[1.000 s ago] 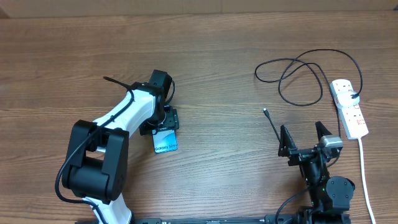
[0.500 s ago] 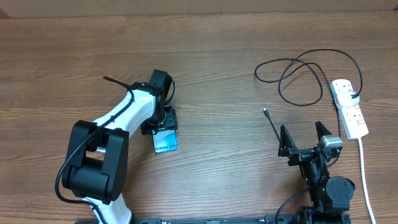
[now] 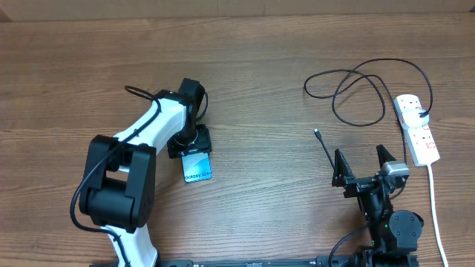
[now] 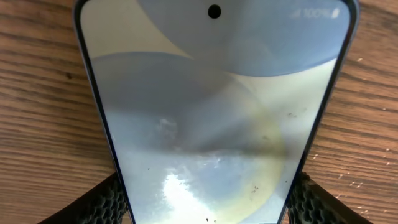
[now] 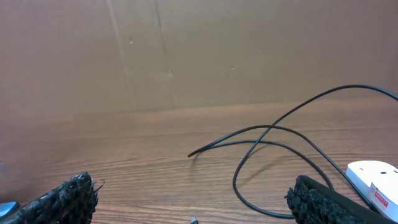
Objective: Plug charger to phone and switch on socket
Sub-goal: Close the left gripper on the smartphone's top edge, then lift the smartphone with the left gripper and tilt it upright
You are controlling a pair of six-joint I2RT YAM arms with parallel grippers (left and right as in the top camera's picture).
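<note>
The phone [image 3: 197, 167] lies on the wooden table with its light-blue screen up, and it fills the left wrist view [image 4: 211, 112]. My left gripper [image 3: 194, 142] is over its far end, with the fingers [image 4: 109, 200] pressed against both long edges. The charger cable [image 3: 364, 93] lies in loose loops at the right. Its connector tip [image 3: 317, 133] lies just ahead of my right gripper [image 3: 361, 158], which is open and empty. The tip barely shows in the right wrist view [image 5: 194, 220]. The socket strip [image 3: 417, 127] lies at the far right with a white plug in it.
The strip's white cord [image 3: 435, 208] runs down the right edge towards the front, beside the right arm's base. A brown cardboard wall [image 5: 199, 50] stands behind the table. The socket strip's end shows low at the right in the right wrist view [image 5: 373, 177].
The left arm's upper links have swung a little to the right and back. The left gripper stays at the phone, which has not visibly moved. The right arm is still.
</note>
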